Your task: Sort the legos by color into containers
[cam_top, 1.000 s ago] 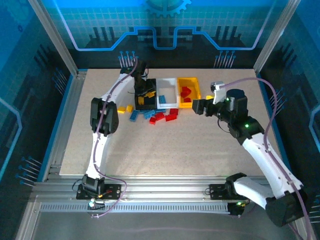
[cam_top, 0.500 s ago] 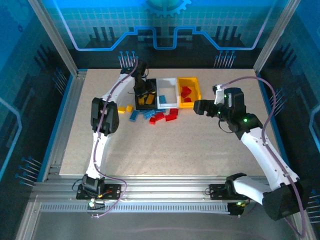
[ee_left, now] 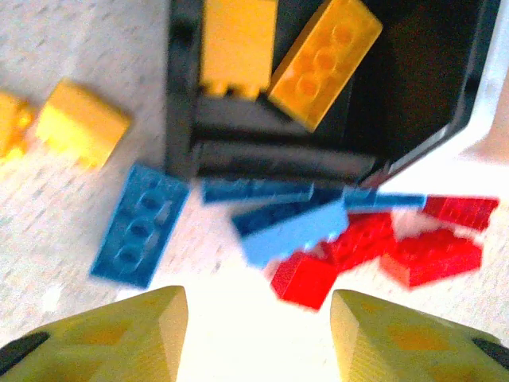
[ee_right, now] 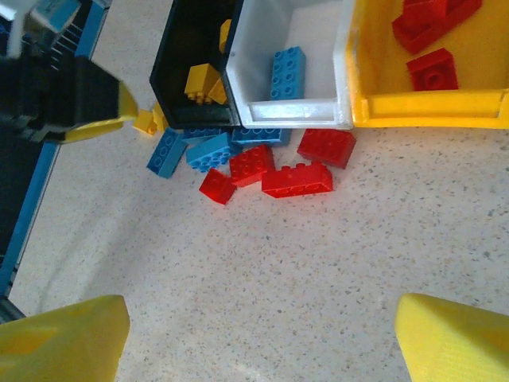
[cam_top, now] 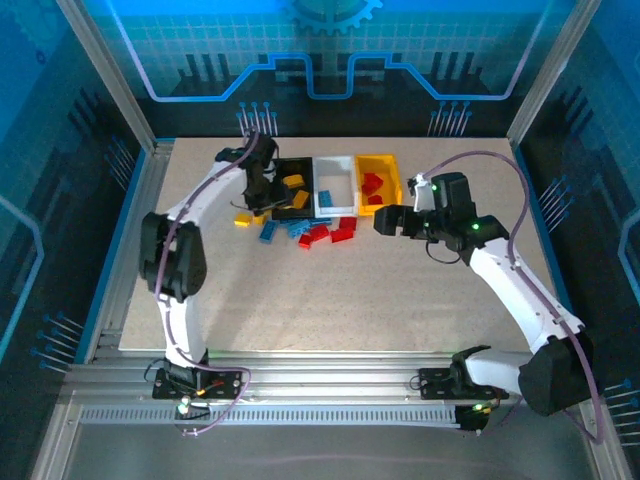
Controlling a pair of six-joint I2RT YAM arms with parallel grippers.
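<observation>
Counter (cam_top: 400, 300) carries it all.

Left arm (cam_top: 200, 205) reaches to the front-left corner of the black bin (cam_top: 296, 212). Left jaws are apart with nothing between them, above the loose bricks at that bin's front.

Right arm (cam_top: 510, 280) sits just off the front-right of the yellow bin (cam_top: 393, 182). Right jaws are spread wide and empty, over bare counter near the pile.

Bins stand side by side at the far side: black, white bin (cam_top: 335, 209), yellow, left to right.

- Black holds yellow bricks (ee_left: 322, 60).
- White holds a blue brick (ee_right: 285, 72).
- Yellow holds red bricks (ee_right: 432, 70).

Loose on the counter:

- Blue ones (ee_right: 211, 150) lie against the black and white fronts.
- Red ones (ee_right: 297, 181) lie just in front of the white bin.
- A couple of yellow ones (ee_left: 79, 123) lie left of the black bin.
</observation>
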